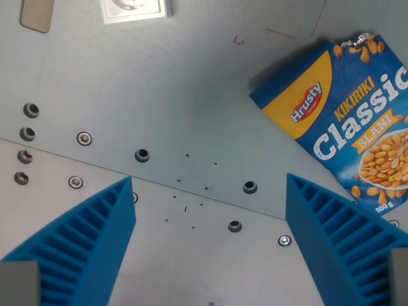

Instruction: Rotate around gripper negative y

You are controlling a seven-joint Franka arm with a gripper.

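Blue ribbed gripper fingers on grey mounts

The gripper [207,185] has two bright blue plastic fingers [89,248], each wedge-shaped and tapering to a pointed tip, with inner faces cut into rows of parallel ribs. Below each finger, at the bottom corners of the wrist view, a plain grey block shows.

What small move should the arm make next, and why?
Probably begin a slight rotation about the pincer's negative y axis. The pincer is open and holds nothing, only bare table lies between its fingers, and the peanut bag sits off to the wrist view's right.
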